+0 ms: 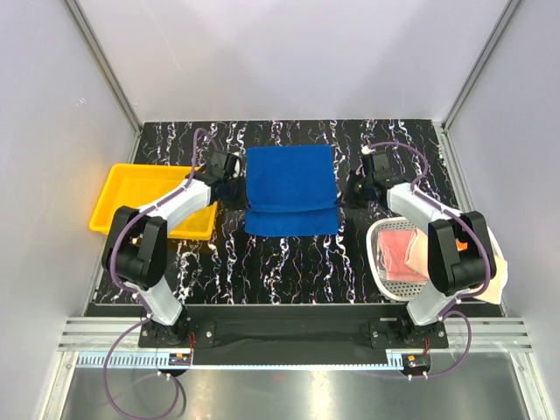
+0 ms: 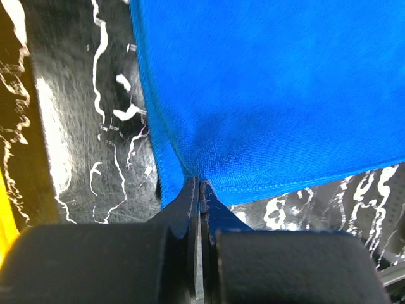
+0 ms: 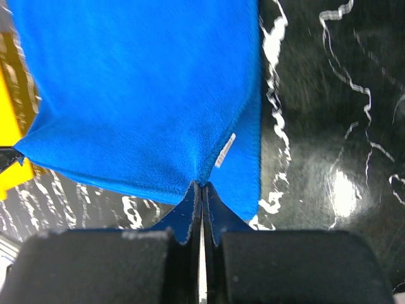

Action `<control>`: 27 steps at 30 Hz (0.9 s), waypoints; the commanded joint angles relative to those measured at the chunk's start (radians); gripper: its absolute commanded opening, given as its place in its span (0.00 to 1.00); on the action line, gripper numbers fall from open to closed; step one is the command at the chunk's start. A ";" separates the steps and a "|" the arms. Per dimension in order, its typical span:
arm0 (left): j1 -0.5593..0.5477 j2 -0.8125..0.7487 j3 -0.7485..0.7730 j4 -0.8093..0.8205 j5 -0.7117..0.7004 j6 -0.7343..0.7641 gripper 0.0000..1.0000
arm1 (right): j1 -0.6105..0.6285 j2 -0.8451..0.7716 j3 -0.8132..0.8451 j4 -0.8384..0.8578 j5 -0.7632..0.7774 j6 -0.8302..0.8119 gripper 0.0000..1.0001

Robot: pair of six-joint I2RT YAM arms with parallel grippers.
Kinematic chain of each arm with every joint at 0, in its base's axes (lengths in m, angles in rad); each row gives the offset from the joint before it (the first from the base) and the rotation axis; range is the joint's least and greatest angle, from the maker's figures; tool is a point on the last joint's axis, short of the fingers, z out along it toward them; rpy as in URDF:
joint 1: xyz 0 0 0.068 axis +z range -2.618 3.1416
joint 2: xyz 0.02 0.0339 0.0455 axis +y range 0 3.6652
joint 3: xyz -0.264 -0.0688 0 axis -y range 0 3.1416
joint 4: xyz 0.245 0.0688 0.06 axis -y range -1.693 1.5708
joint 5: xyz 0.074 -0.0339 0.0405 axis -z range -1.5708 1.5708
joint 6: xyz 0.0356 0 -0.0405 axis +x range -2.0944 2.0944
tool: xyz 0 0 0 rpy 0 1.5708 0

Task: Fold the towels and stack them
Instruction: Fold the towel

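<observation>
A royal blue towel (image 1: 290, 188) is spread at the middle of the black marbled table, with its top layer's hemmed edge held up across its near part. My left gripper (image 1: 233, 185) is shut on its left corner, seen close up in the left wrist view, where the gripper (image 2: 199, 183) pinches the hemmed blue towel (image 2: 272, 95). My right gripper (image 1: 352, 188) is shut on the right corner. In the right wrist view the gripper (image 3: 201, 185) grips the blue towel (image 3: 139, 95) just below a small white label (image 3: 224, 151). A pink towel (image 1: 404, 254) lies in the basket.
A yellow plastic tray (image 1: 131, 188) sits at the table's left, close to my left arm. A white mesh basket (image 1: 382, 229) stands at the right by my right arm, with a pale cloth (image 1: 499, 262) hanging off its right side. Grey walls enclose the table.
</observation>
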 commanded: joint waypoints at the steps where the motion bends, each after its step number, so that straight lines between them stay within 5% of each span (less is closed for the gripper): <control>1: 0.001 -0.029 0.101 -0.019 -0.043 0.016 0.00 | 0.010 -0.025 0.096 -0.016 0.033 -0.015 0.00; 13: -0.001 -0.173 0.089 -0.082 -0.072 0.036 0.00 | 0.008 -0.175 0.067 -0.067 0.052 -0.011 0.00; 27: -0.048 -0.081 -0.127 0.074 -0.035 0.008 0.00 | 0.030 -0.094 -0.209 0.126 -0.005 0.032 0.00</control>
